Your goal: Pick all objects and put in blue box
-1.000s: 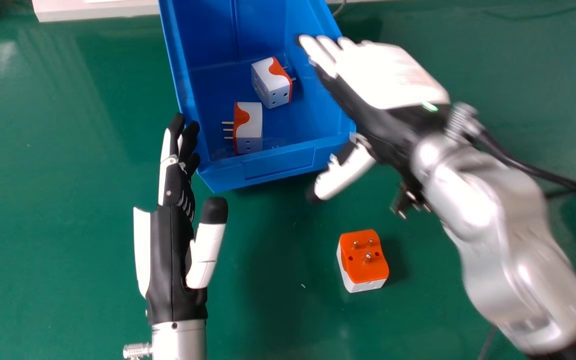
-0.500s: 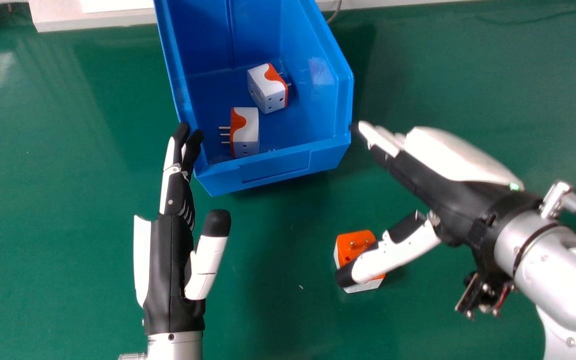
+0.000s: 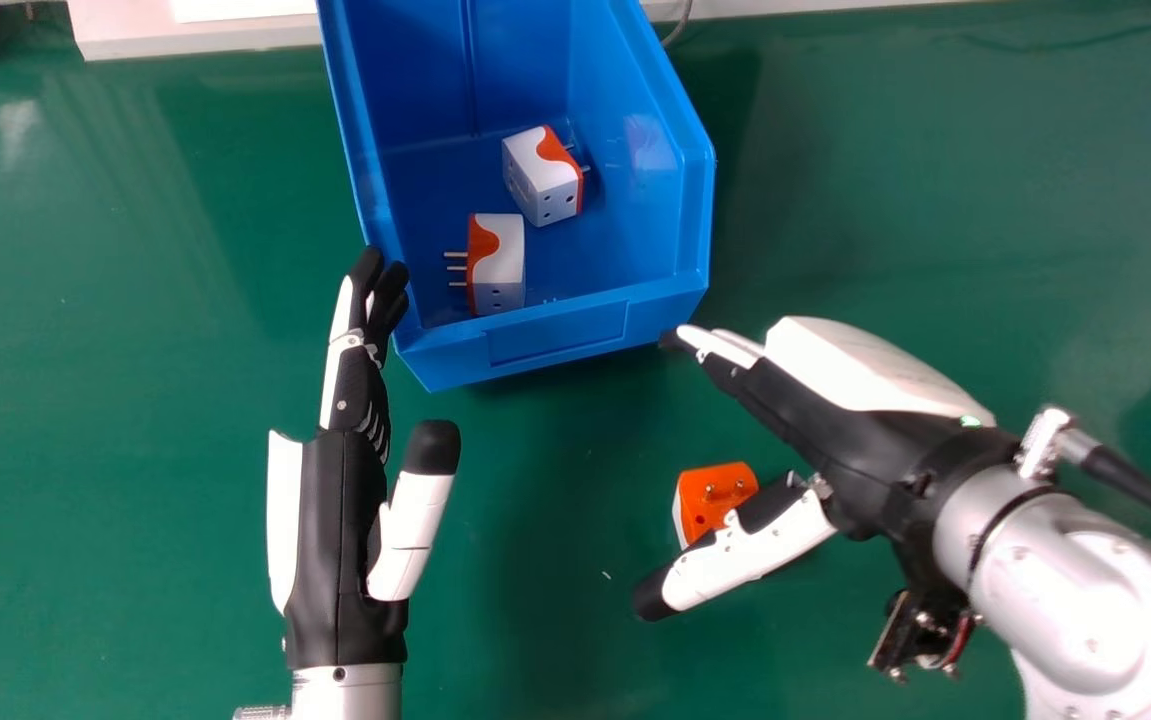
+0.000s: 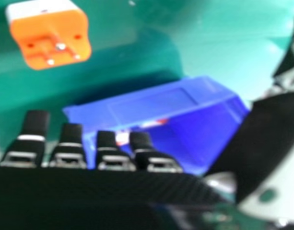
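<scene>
Right fingers (image 3: 728, 347) shifted toward robot — orange-topped adapter (image 3: 697, 502) apart, partly behind thumb (image 3: 750, 555).

Two adapters (image 3: 541, 180) in blue box (image 3: 557, 338), third adapter (image 3: 705, 492) on green table (image 3: 115, 500), partly behind right hand (image 3: 835, 435), left hand (image 3: 343, 530) near box

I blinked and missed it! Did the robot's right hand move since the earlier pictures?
Yes. The right hand was over the right side of the blue box; now it is off the box, further right and closer to the robot.
</scene>
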You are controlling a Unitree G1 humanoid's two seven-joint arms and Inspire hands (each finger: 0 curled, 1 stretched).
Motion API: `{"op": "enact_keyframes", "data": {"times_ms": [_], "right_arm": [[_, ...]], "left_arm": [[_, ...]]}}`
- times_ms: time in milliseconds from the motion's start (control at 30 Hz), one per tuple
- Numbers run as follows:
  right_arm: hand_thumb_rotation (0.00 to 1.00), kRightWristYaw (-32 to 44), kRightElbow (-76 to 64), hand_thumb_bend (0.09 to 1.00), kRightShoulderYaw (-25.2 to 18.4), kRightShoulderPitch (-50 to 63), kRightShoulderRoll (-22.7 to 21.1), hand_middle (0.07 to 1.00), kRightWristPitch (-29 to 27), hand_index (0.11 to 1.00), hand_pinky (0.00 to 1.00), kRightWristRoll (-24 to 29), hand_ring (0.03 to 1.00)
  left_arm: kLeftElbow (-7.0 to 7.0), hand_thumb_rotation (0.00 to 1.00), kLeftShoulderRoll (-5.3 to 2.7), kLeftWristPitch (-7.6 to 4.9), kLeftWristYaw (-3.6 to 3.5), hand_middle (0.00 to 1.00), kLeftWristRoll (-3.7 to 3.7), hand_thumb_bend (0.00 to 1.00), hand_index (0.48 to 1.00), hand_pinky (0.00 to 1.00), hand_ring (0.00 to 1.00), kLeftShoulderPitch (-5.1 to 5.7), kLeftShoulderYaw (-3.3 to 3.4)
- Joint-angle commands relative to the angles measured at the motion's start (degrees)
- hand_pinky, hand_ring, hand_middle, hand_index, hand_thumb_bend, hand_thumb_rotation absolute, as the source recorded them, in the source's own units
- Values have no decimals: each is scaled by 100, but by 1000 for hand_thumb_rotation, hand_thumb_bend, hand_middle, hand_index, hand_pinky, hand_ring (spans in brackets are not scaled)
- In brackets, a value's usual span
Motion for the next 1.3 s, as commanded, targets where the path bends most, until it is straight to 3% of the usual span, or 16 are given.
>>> {"op": "enact_keyframes", "data": {"times_ms": [0, 267, 500, 700, 933, 1067, 1267], "right_arm": [[374, -54, 67, 843, 55, -101, 140, 968, -51, 939, 740, -182, 923], [358, -126, 633, 849, 159, -221, 351, 957, -261, 936, 637, -434, 902], [325, -323, 1100, 867, 160, -274, 458, 946, -405, 929, 589, -505, 880], [318, -357, 1160, 874, 106, -266, 517, 944, -447, 927, 591, -473, 876], [315, -450, 1540, 880, 257, -296, 746, 946, -298, 924, 596, -1233, 881], [312, -533, 1762, 884, 233, -288, 910, 950, -269, 922, 599, -1396, 891], [289, -492, 2056, 895, 209, -358, 1047, 962, -224, 924, 643, -1463, 921]], "left_arm": [[-156, 945, -25, -22, -6, 946, 13, 918, 947, 997, 939, 10, -13], [-211, 951, -24, 49, 17, 945, 58, 922, 946, 991, 940, -9, 2], [-179, 956, -3, 19, 6, 948, 65, 926, 948, 988, 940, -27, 9], [-180, 956, 3, 14, -8, 948, 51, 923, 947, 987, 938, -30, 17], [-167, 956, 6, 7, 4, 947, 82, 925, 948, 989, 938, -39, 29], [-200, 958, -9, 29, 11, 947, 87, 925, 948, 989, 938, -22, 29], [-145, 958, 10, -17, -28, 946, 37, 928, 948, 988, 938, -39, 22]]}}
